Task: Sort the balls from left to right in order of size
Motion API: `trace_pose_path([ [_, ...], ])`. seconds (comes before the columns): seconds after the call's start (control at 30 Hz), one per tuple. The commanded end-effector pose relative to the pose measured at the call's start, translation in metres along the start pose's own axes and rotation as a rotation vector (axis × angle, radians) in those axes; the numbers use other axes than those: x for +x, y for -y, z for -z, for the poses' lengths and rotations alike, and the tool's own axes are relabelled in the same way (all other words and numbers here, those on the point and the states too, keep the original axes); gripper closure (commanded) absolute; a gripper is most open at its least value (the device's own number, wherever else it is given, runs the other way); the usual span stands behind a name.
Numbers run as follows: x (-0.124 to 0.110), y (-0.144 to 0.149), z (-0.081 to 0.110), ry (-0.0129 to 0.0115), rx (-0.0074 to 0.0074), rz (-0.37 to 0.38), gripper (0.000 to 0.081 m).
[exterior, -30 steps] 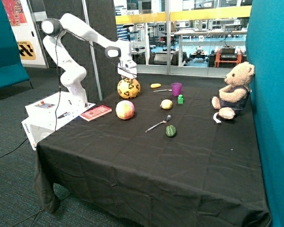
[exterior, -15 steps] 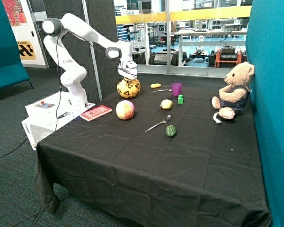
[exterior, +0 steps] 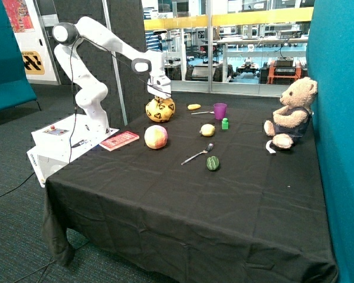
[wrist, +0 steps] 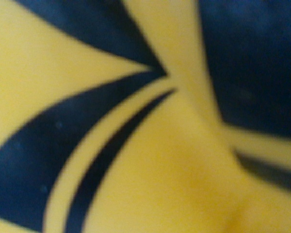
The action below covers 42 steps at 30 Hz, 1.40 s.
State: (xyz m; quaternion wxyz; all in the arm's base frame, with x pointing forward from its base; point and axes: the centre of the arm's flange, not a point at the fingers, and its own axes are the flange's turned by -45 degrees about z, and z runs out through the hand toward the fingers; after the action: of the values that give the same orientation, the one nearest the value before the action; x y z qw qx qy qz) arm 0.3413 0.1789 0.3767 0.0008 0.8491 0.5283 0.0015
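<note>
Compared with a second ago, gripper (exterior: 159,96) no lower, still down on the top of the large yellow ball (exterior: 160,109); hardly any change over the last half second. Everything else on the black table (exterior: 183,218) unmoved. Whether the tool is wide, narrow or clamped: cannot tell, hidden against the ball in the outside view and out of the wrist view.

Wrist view filled by the large yellow ball's (wrist: 174,160) surface, yellow with black triangle marks, pressed close to the lens.

Large yellow ball in the upper middle of the outside frame, toward the table's far edge. Pink-and-yellow ball (exterior: 156,137) just below it in the frame, nearer the camera, apart from it. Small yellow ball (exterior: 207,130) to the right of both, near the green block (exterior: 225,123) and purple cup (exterior: 220,111). Fork (exterior: 197,155) and dark green pepper (exterior: 212,163) lower, near frame centre. Small flat yellow thing (exterior: 193,107) left of the cup. Teddy bear (exterior: 291,115) at right, against the teal wall.

Writing: red booklet (exterior: 120,140) at the table's left edge, print too small to read; yellow-and-black sign (exterior: 33,62) at upper left, not legible.
</note>
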Motion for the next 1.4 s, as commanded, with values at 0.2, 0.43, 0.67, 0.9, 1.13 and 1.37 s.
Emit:
trace_pose_path([
  [0.2, 0.010, -0.006, 0.023, 0.0017, 0.0030, 0.034, 0.0808],
  [0.43, 0.014, -0.015, 0.035, 0.0017, 0.0030, 0.038, 0.0808],
  [0.67, 0.012, -0.022, 0.039, 0.0017, 0.0030, 0.028, 0.0808],
  [0.9, 0.008, -0.041, 0.039, 0.0018, 0.0029, -0.021, 0.0808],
  [1.13, 0.007, -0.098, 0.044, 0.0019, 0.0028, -0.126, 0.0808],
  [1.37, 0.002, -0.124, 0.049, 0.0020, 0.0028, -0.188, 0.0808],
])
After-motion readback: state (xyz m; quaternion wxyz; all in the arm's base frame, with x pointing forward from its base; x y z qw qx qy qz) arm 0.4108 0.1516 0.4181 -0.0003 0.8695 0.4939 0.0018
